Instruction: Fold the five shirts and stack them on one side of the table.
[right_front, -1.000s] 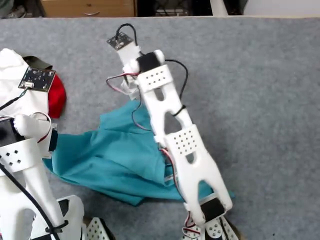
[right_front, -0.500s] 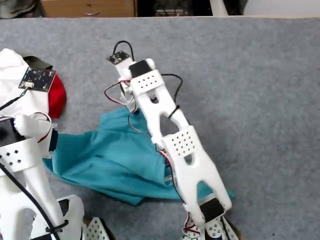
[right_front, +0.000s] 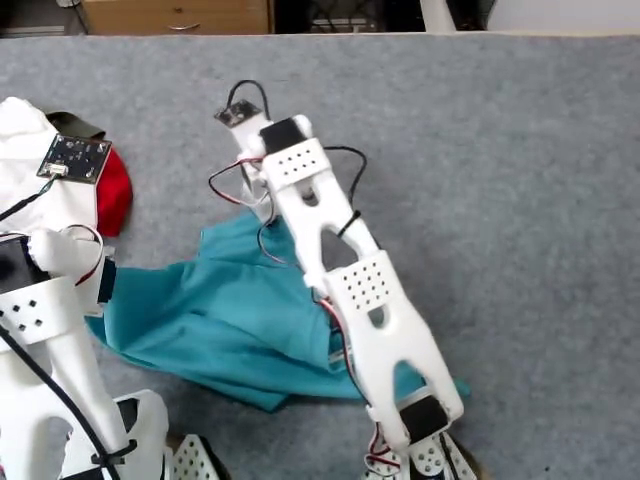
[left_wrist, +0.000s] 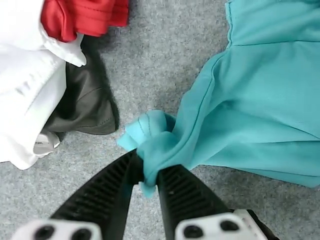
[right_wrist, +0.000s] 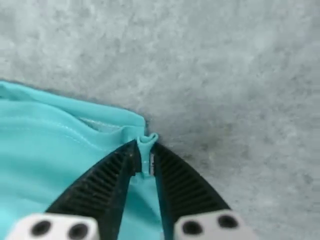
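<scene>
A teal shirt (right_front: 225, 310) lies crumpled on the grey table, between the two arms. My left gripper (left_wrist: 145, 172) is shut on a bunched corner of the teal shirt (left_wrist: 260, 100), at the shirt's left end beside the pile. My right gripper (right_wrist: 144, 155) is shut on a pinched fold at the teal shirt's (right_wrist: 55, 150) far edge, low over the carpet. In the high view the right arm (right_front: 330, 260) stretches over the shirt and hides its gripper. A pile of white (right_front: 30, 170), red (right_front: 113, 190) and dark (right_front: 75, 125) shirts sits at the table's left side.
The pile shows in the left wrist view as white shirt (left_wrist: 25, 75), red shirt (left_wrist: 85, 17) and dark shirt (left_wrist: 85, 107), close to the pinched corner. Bare grey table (right_front: 510, 180) stretches to the right. A wooden cabinet (right_front: 175, 15) stands beyond the far edge.
The right arm's wrist has shifted slightly toward the left and nearer. The left arm has stayed still.
</scene>
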